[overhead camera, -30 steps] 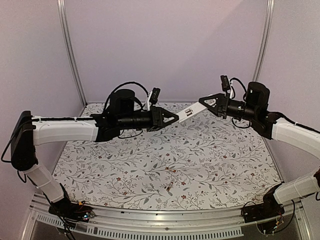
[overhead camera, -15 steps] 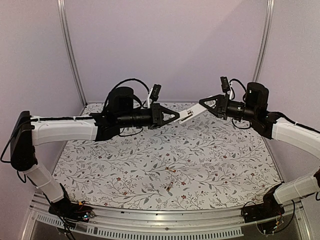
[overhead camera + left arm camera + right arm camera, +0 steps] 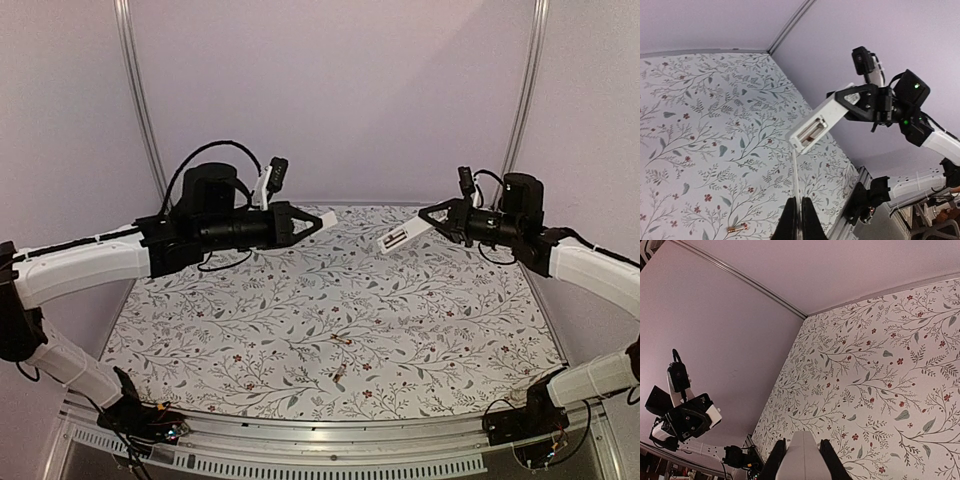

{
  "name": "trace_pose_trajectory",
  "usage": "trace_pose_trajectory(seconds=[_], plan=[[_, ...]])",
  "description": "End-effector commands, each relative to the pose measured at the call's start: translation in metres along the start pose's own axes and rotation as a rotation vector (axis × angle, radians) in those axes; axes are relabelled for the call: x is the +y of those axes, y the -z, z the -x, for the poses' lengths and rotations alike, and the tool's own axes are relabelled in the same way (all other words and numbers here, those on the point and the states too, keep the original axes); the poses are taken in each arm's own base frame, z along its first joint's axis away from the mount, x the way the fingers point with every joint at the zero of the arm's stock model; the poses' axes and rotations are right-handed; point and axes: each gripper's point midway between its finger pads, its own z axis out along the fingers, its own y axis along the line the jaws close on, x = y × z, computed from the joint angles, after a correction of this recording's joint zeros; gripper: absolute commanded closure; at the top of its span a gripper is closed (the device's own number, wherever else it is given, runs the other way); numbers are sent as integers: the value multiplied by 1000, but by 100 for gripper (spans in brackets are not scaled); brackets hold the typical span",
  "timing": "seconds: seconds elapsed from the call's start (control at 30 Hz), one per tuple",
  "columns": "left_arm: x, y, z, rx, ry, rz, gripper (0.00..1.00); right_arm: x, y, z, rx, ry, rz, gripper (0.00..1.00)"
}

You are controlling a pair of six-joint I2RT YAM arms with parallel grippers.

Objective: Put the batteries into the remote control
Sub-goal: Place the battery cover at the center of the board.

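Observation:
My right gripper point(image 3: 432, 216) is shut on the white remote control point(image 3: 399, 238) and holds it in the air over the table's far right. The remote's open battery compartment faces the left wrist view point(image 3: 811, 130). In the right wrist view the remote point(image 3: 802, 460) fills the gap between the fingers point(image 3: 778, 456). My left gripper point(image 3: 316, 219) is shut on a thin white cover plate point(image 3: 794, 172), seen edge-on, and holds it in the air left of the remote. Two coppery batteries point(image 3: 341, 340) point(image 3: 337, 377) lie on the table near the front middle; one shows in the left wrist view point(image 3: 737, 229).
The floral tablecloth point(image 3: 250, 320) covers the table. Pale walls and metal frame posts point(image 3: 140, 110) close off the back and sides. The aluminium rail point(image 3: 330, 435) runs along the near edge, with the arm bases on it.
The grippers have moved apart. My left gripper pulled back left with the thin white plate. My right gripper moved right and slightly down with the remote.

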Motion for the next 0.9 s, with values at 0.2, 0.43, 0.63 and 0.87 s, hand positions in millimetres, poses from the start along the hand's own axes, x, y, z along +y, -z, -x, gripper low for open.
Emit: trace_pose_trajectory(seconds=[0.2,0.43,0.63,0.87], plan=[[168,64,-89,254,-170,763,100,14,16,-37,132,24,87,100],[211,94,-82,327,-364,1089,100,14,20,-51,176,17,113,100],[227,84,-100,455,-449,1182,100,12,20,-54,184,15,109,100],[205,30,-133,441,-320,846,100,9,20,-58,192,15,103,100]])
